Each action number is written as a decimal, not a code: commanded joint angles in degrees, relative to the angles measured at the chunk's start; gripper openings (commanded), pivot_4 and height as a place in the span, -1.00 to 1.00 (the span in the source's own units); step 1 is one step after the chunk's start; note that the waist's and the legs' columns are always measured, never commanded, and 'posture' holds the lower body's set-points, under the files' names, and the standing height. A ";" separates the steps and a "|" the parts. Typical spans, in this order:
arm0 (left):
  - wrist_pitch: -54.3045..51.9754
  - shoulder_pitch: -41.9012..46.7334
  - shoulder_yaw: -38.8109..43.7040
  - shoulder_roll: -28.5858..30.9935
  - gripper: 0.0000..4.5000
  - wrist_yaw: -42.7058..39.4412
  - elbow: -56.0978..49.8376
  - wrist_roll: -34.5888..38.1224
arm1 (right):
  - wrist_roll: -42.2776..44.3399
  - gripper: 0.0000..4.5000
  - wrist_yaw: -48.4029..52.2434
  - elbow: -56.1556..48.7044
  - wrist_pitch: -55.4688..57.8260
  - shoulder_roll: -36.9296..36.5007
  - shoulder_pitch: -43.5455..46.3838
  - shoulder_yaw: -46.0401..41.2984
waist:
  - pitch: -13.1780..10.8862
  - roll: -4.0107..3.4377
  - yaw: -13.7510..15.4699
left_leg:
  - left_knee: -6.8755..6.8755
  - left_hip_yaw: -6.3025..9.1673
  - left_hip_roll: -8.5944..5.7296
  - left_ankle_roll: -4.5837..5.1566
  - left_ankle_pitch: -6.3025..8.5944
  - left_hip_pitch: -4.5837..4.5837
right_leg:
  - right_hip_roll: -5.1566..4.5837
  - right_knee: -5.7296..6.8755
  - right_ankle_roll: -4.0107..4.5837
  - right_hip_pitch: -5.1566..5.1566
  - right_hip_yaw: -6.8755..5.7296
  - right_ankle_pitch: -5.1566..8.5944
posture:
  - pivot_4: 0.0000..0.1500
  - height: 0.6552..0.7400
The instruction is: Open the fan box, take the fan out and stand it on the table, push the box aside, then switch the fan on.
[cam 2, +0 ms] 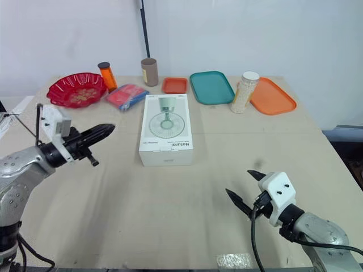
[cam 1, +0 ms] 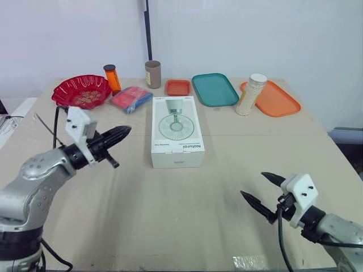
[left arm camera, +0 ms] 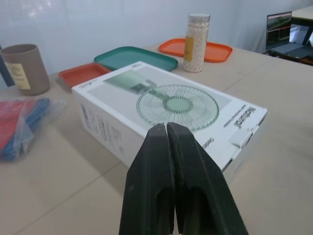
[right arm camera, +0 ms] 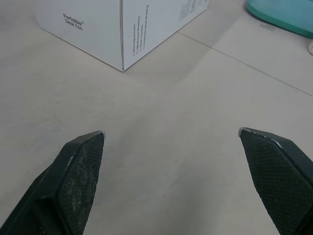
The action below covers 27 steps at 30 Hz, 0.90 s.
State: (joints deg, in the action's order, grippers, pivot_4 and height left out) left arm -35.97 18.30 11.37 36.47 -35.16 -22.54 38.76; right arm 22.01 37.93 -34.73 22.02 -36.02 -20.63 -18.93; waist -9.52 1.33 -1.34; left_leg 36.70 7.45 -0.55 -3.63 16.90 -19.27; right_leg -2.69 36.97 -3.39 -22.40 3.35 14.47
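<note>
We see the white fan box [cam 1: 177,131] lying flat with its lid shut (fan picture facing up) at the middle of the table [cam 1: 170,226], nearer its far edge. Our left gripper [cam 1: 123,133] hovers near the box's left side without touching, fingers pressed together and pointing at it. Our right gripper [cam 1: 253,184] hangs toward the front right corner, fingers spread wide, well apart from the box.

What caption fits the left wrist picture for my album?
Shut left hand aims at the closed box on the table.
</note>
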 commanded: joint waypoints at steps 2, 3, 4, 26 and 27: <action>0.07 4.72 -3.93 -1.69 -0.99 0.74 1.96 -2.31 | -0.21 1.00 -0.73 -1.58 -0.03 -0.33 1.40 0.19 | 0.00 0.01 0.00 | 0.01 -0.01 -0.02 -0.01 -0.01 -0.01 | -0.01 0.00 0.02 0.00 0.01 -0.02 | 1.00 1.00; 0.18 5.27 -4.40 -1.90 -0.99 0.73 2.46 -2.83 | -0.27 1.00 -0.76 -1.59 -0.06 -0.38 1.55 0.29 | 0.00 0.01 -0.02 | 0.01 0.00 -0.01 -0.01 -0.01 -0.02 | -0.01 0.00 0.03 -0.02 0.01 -0.03 | 1.00 1.00; 0.08 5.87 -4.90 -2.22 -0.99 0.61 3.03 -3.00 | -0.25 1.00 -0.89 -1.63 0.06 -0.38 1.72 0.38 | -0.01 0.00 -0.09 | 0.00 0.00 -0.01 -0.01 -0.01 -0.01 | 0.00 0.00 0.04 -0.02 0.01 -0.03 | 1.00 1.00; 7.80 16.94 -20.32 -12.90 -0.99 -0.02 24.23 -23.50 | -1.72 1.00 -4.55 -3.87 2.26 0.06 4.60 4.37 | -0.03 0.04 0.00 | 0.08 0.01 -0.05 -0.05 -0.03 -0.06 | 0.00 0.00 -0.03 -0.05 0.05 -0.08 | 1.00 1.00; 7.07 16.85 -20.35 -13.00 -0.99 0.04 24.26 -23.69 | -1.57 1.00 -4.17 -4.18 2.60 -0.37 4.71 4.43 | -0.02 0.04 0.00 | 0.08 0.02 -0.05 -0.05 -0.03 -0.06 | 0.00 0.00 -0.03 -0.05 0.05 -0.08 | 1.00 1.00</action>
State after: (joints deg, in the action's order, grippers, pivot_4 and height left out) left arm -28.13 35.02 -9.17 23.27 -34.68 2.40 15.66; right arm 19.94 33.55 -36.32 24.53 -35.54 -16.25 -13.82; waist -9.54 1.36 -1.34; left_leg 36.79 7.47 -0.61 -3.68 16.87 -19.33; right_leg -2.69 36.97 -3.43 -22.44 3.40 14.39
